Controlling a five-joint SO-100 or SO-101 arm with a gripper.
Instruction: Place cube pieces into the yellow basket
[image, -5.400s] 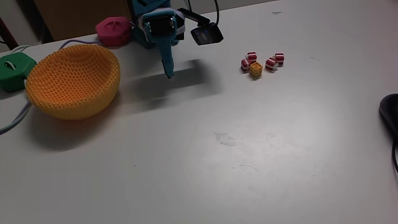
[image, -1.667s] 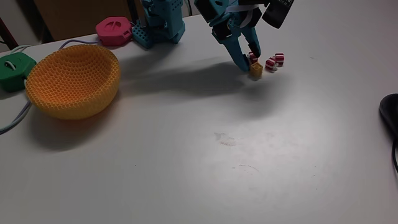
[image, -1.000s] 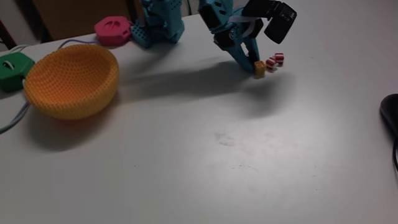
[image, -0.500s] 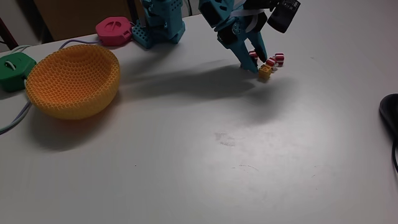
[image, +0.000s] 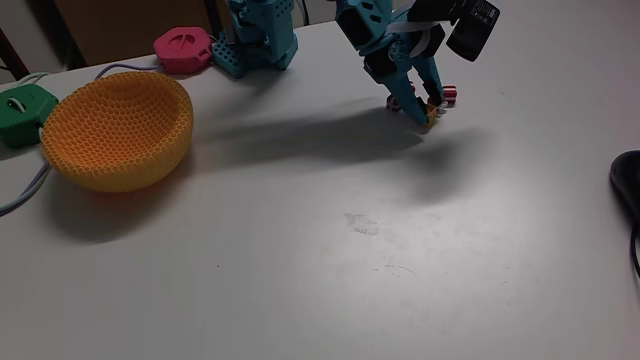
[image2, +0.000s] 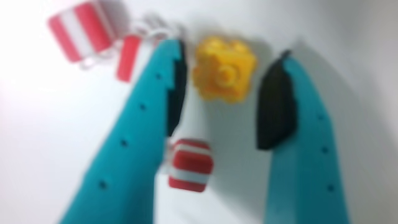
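Note:
The cube pieces lie in a small cluster at the back right of the table. In the wrist view a yellow cube (image2: 224, 68) sits between the tips of my open gripper (image2: 231, 53), close to the left finger (image2: 146, 124) and apart from the right pad (image2: 273, 106). One red-and-white cube (image2: 189, 165) lies further back between the fingers, and two more (image2: 81, 31) (image2: 129, 57) lie outside the left finger. In the fixed view the gripper (image: 425, 105) points down onto the yellow cube (image: 433, 114), with a striped cube (image: 451, 95) beside it. The yellow basket (image: 130, 160) stands far left.
A pink gadget (image: 182, 45) and a green gadget (image: 22, 110) sit behind and left of the basket, with a cable (image: 20, 195) trailing off the left edge. The arm's teal base (image: 262, 40) stands at the back. A black object (image: 628, 185) lies at the right edge.
The gripper has swung from near the base over to the cube cluster and come down around the yellow cube. That cube has slid a little to the right.

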